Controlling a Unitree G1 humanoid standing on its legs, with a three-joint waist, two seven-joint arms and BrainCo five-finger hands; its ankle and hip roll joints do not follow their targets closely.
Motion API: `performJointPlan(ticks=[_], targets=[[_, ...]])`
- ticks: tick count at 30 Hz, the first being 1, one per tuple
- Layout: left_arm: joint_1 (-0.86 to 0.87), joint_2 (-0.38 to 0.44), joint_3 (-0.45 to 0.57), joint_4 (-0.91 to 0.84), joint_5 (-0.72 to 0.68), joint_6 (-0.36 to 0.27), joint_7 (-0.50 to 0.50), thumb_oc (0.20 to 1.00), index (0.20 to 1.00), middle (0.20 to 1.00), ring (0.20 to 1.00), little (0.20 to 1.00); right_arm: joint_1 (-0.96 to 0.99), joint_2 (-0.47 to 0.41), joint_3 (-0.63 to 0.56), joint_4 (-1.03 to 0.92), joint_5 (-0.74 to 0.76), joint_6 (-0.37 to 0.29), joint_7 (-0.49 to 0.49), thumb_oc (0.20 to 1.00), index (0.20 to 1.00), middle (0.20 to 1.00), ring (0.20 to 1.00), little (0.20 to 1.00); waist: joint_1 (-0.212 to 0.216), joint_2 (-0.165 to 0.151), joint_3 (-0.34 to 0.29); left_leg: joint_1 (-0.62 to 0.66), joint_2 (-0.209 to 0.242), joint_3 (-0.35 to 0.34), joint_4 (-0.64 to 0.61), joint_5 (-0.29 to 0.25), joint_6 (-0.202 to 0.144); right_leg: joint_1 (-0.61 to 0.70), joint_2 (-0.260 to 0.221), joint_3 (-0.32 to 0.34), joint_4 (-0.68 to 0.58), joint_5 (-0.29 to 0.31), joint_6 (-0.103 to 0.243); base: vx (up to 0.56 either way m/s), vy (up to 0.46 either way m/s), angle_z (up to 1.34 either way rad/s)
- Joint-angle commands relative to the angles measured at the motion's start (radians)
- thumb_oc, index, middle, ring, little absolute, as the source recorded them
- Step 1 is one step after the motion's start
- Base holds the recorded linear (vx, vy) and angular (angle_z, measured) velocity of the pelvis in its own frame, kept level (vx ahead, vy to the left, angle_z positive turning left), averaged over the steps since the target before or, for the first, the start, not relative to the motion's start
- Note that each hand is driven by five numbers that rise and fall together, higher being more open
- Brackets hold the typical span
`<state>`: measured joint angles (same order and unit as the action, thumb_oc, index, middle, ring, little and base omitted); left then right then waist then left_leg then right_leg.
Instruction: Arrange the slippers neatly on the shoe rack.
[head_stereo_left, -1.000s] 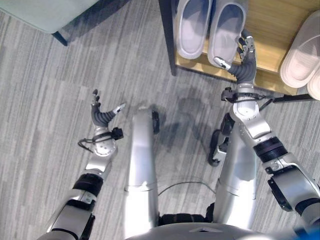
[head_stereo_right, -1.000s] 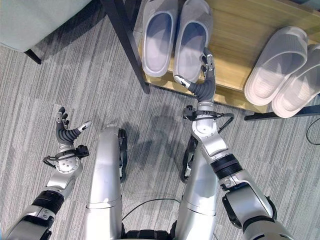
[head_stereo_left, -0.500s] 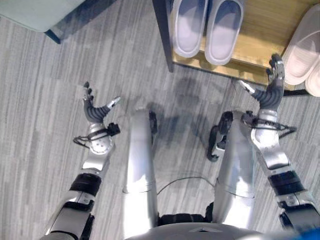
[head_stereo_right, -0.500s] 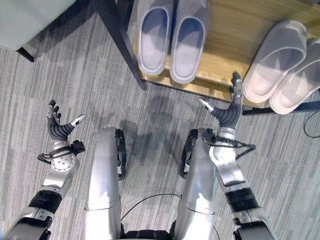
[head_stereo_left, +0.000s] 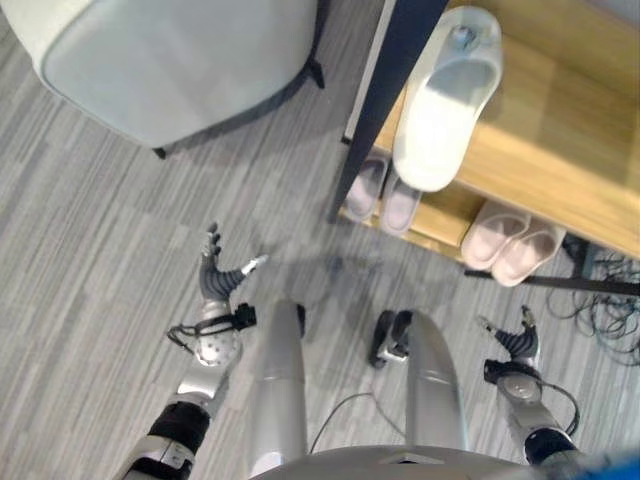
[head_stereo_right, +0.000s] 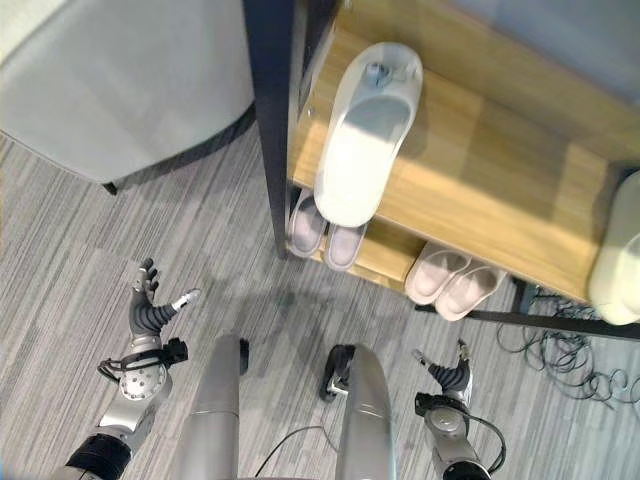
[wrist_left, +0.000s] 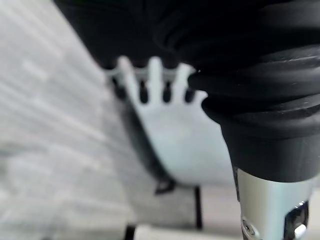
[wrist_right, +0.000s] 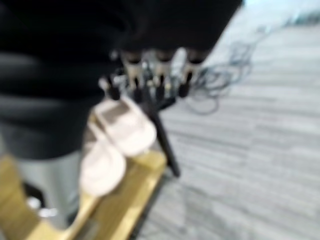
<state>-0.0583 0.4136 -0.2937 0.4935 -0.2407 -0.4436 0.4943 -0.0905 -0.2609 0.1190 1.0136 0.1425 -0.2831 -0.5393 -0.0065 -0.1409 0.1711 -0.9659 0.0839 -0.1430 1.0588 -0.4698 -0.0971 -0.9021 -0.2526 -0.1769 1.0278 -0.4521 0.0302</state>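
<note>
Sitting on the shoe rack (head_stereo_right: 500, 190): two pale slippers (head_stereo_right: 366, 130) lying on the top wooden shelf, a grey pair (head_stereo_right: 325, 232) and a pinkish pair (head_stereo_right: 452, 283) resting side by side on the lower shelf. Hovering over the grey carpet (head_stereo_left: 90, 250), well apart from the rack: left hand (head_stereo_left: 218, 279) and right hand (head_stereo_left: 515, 342), both spreading fingers wide, holding nothing. Standing nearby, a light grey chair (head_stereo_left: 170, 60).

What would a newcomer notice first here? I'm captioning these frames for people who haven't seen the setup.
A large pale slipper lies apart from another on the wooden shoe rack's upper shelf, its end jutting past the front edge. Below it, a grey pair and a pinkish pair sit side by side on the lower shelf. Both hands, left and right, hover open and empty above the grey carpet.
</note>
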Motion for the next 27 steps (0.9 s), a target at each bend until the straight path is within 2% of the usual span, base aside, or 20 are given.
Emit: performJointPlan(ticks=[1,4,5,10,11,13,17,19,21,26,27], targets=[[0.007,-0.013,-0.031,-0.01,0.085,-0.006,-0.046,1.0,1.0,1.0,1.0,1.0,0.042,0.008,0.025,0.113,-0.063,0.047,0.01,1.0,1.0,1.0,1.0,1.0,0.022,-0.013,0.001,0.091,0.009,-0.024,-0.198,0.194,0.023,0.11,-0.035,-0.005,-0.081,0.084,0.048,0.09,0.034,0.02],[0.032,-0.015,-0.044,-0.034,0.092,0.017,-0.093,1.0,1.0,1.0,1.0,1.0,0.056,0.02,0.017,0.208,-0.058,0.089,0.056,1.0,1.0,1.0,1.0,1.0,0.033,-0.01,-0.01,0.284,0.002,-0.002,-0.35,0.216,0.033,0.29,-0.022,-0.029,-0.219,0.149,0.077,0.14,0.057,0.02],[0.038,-0.013,-0.045,-0.043,0.093,0.021,-0.108,1.0,1.0,1.0,1.0,1.0,0.056,0.023,0.007,0.229,-0.053,0.097,0.067,1.0,1.0,1.0,1.0,1.0,0.033,-0.006,-0.015,0.333,-0.006,0.005,-0.414,0.257,0.037,0.341,-0.022,-0.041,-0.279,0.194,0.077,0.13,0.052,-0.01],[0.057,0.013,-0.074,-0.112,0.103,0.032,-0.179,1.0,1.0,1.0,1.0,1.0,0.075,0.025,-0.021,0.296,-0.058,0.136,0.115,1.0,1.0,1.0,1.0,1.0,0.032,0.024,-0.047,0.602,-0.014,0.048,-0.685,0.332,0.027,0.6,-0.004,-0.064,-0.555,0.31,0.117,0.17,0.019,-0.01],[0.057,0.013,-0.074,-0.112,0.103,0.032,-0.179,1.0,1.0,1.0,1.0,1.0,0.075,0.025,-0.021,0.296,-0.058,0.136,0.115,1.0,1.0,1.0,1.0,1.0,0.031,0.024,-0.046,0.603,-0.014,0.048,-0.687,0.333,0.027,0.602,-0.004,-0.065,-0.557,0.311,0.117,0.18,-0.002,-0.18],[0.073,0.044,-0.11,-0.17,0.14,0.032,-0.225,1.0,1.0,1.0,1.0,1.0,0.083,0.019,-0.031,0.324,-0.066,0.146,0.138,1.0,1.0,1.0,1.0,1.0,0.025,0.051,-0.083,0.713,-0.022,0.068,-0.827,0.368,0.023,0.679,0.001,-0.067,-0.679,0.364,0.134,0.22,-0.009,-0.21],[0.093,0.099,-0.15,-0.283,0.138,0.028,-0.321,1.0,1.0,1.0,1.0,1.0,0.094,0.017,-0.039,0.351,-0.075,0.165,0.171,1.0,1.0,1.0,1.0,1.0,0.02,0.082,-0.127,0.848,-0.024,0.104,-0.998,0.423,0.024,0.781,0.019,-0.064,-0.836,0.431,0.15,0.16,-0.028,-0.19],[0.11,0.125,-0.154,-0.362,0.104,0.025,-0.37,1.0,1.0,1.0,1.0,1.0,0.093,0.013,-0.042,0.356,-0.076,0.172,0.182,1.0,1.0,1.0,1.0,1.0,0.02,0.096,-0.146,0.885,-0.024,0.115,-1.047,0.44,0.024,0.815,0.029,-0.06,-0.896,0.44,0.155,0.13,-0.037,-0.15],[0.139,0.142,-0.131,-0.468,0.011,0.035,-0.433,1.0,1.0,1.0,1.0,1.0,0.099,0.014,-0.043,0.353,-0.072,0.18,0.193,1.0,1.0,1.0,1.0,1.0,0.021,0.109,-0.157,0.93,-0.019,0.125,-1.1,0.46,0.024,0.858,0.046,-0.054,-0.956,0.448,0.156,0.11,-0.042,-0.21],[0.164,0.153,-0.122,-0.584,-0.14,0.056,-0.531,1.0,1.0,1.0,1.0,1.0,0.09,0.014,-0.043,0.353,-0.063,0.197,0.208,1.0,1.0,1.0,1.0,1.0,0.023,0.124,-0.164,0.973,-0.021,0.136,-1.144,0.465,0.024,0.91,0.057,-0.052,-1.025,0.461,0.16,0.05,-0.016,-0.14],[0.168,0.15,-0.128,-0.63,-0.202,0.079,-0.581,1.0,1.0,1.0,1.0,1.0,0.094,0.013,-0.043,0.346,-0.056,0.202,0.222,1.0,1.0,1.0,1.0,1.0,0.021,0.128,-0.166,0.988,-0.025,0.144,-1.146,0.457,0.026,0.928,0.057,-0.048,-1.048,0.467,0.164,0.03,0.01,-0.28]])
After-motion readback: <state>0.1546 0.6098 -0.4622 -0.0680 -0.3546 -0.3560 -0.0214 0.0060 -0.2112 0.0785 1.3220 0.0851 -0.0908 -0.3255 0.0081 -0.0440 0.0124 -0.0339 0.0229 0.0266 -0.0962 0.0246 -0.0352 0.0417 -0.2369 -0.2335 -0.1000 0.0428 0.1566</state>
